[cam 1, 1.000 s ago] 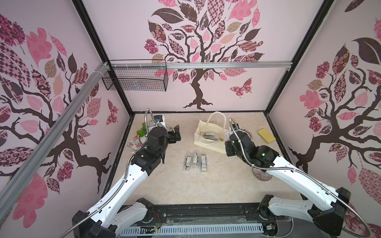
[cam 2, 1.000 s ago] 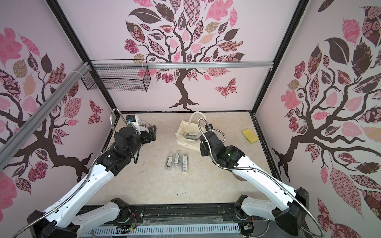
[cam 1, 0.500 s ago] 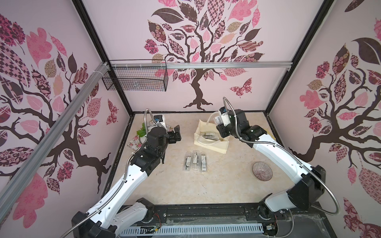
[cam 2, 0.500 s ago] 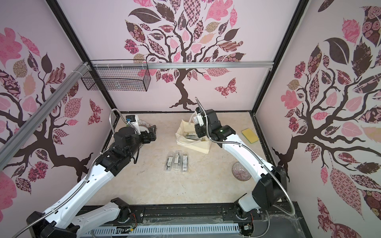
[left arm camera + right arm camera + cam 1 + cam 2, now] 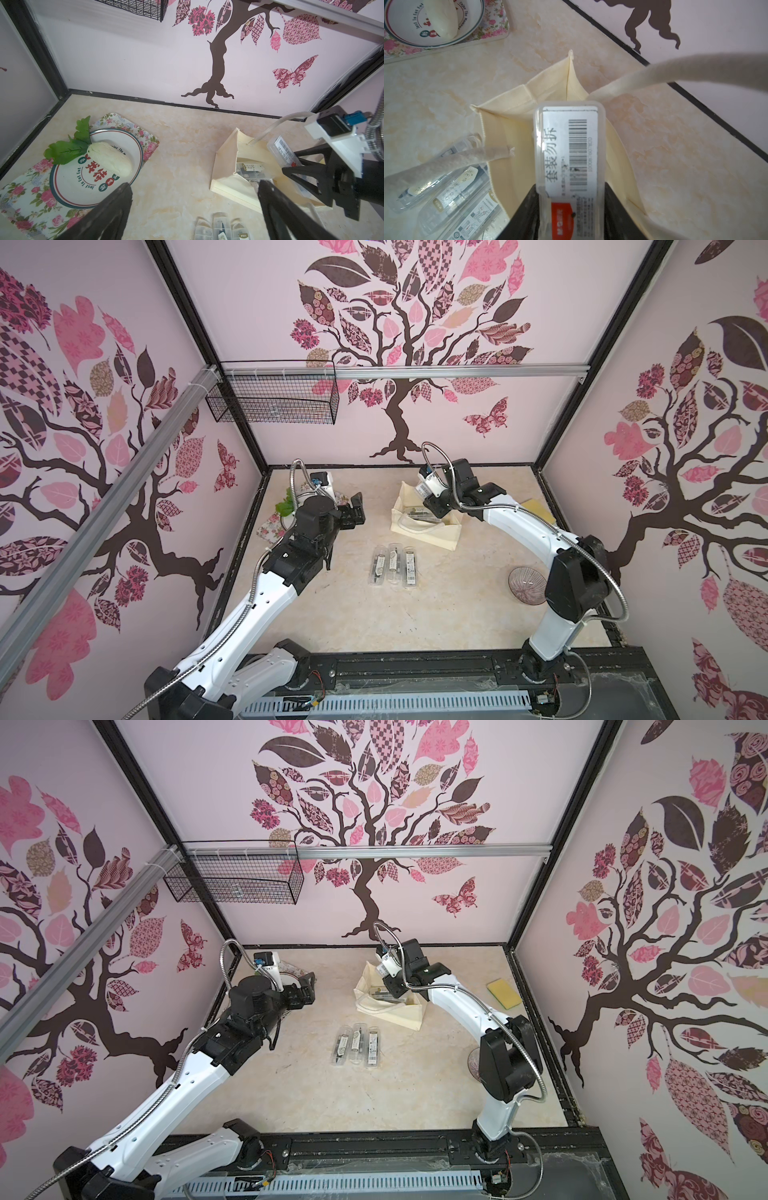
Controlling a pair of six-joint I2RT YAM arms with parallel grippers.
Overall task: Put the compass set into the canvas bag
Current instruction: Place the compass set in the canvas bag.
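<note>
The cream canvas bag (image 5: 441,537) (image 5: 405,1020) (image 5: 500,166) stands open at the back middle of the table, and clear cases (image 5: 251,170) lie inside it. My right gripper (image 5: 570,187) (image 5: 431,501) (image 5: 391,986) is shut on a compass set (image 5: 570,145) (image 5: 280,149), a clear case with a barcode label, held just above the bag's mouth. Three more compass sets (image 5: 392,568) (image 5: 356,1048) lie side by side on the table in front of the bag. My left gripper (image 5: 195,187) (image 5: 359,510) (image 5: 309,990) hangs open and empty to the bag's left.
A floral tray (image 5: 145,145) (image 5: 266,529) with a plate (image 5: 68,187) and a toy cabbage (image 5: 110,160) sits far left. A yellow sponge (image 5: 503,994) lies right of the bag and a pink glass bowl (image 5: 527,585) near the right arm. A wire basket (image 5: 274,398) hangs on the back wall.
My right arm has swung from in front of the bowl back and up over the bag, still carrying the case. The left arm has not moved.
</note>
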